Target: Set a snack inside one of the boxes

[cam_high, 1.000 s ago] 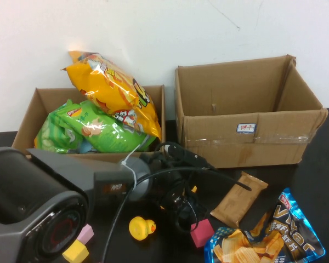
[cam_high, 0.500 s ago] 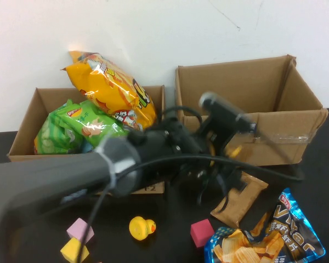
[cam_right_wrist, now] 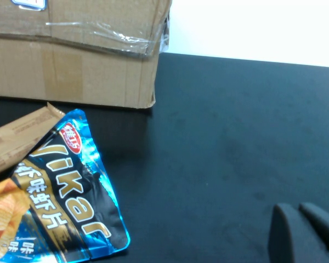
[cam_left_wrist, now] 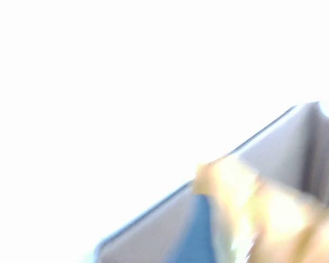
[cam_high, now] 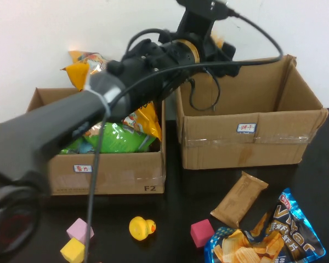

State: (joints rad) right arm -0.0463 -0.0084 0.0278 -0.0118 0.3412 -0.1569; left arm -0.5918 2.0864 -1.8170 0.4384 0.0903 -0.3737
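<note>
My left gripper (cam_high: pixel 218 48) is raised high over the back left corner of the right cardboard box (cam_high: pixel 274 143). It is opening at a small yellow snack (cam_high: pixel 217 39), which shows blurred in the left wrist view (cam_left_wrist: pixel 247 203). The box's inside looks empty. The left box (cam_high: pixel 107 170) holds a yellow chip bag (cam_high: pixel 145 118) and a green bag (cam_high: pixel 118 137). A brown packet (cam_high: pixel 239 198) and a blue chip bag (cam_high: pixel 268 235) lie on the black table. My right gripper (cam_right_wrist: pixel 299 224) is shut and empty, well above bare table beside the blue bag (cam_right_wrist: pixel 66 197).
A yellow duck (cam_high: pixel 141 227), a magenta cube (cam_high: pixel 201 232), a pink cube (cam_high: pixel 79 230) and a yellow cube (cam_high: pixel 72 251) lie at the table's front. The left arm (cam_high: pixel 60 137) crosses over the left box. A white wall stands behind the boxes.
My left arm has swung up from the table near the duck and now reaches high over the right box's back corner. The left box's front shows again.
</note>
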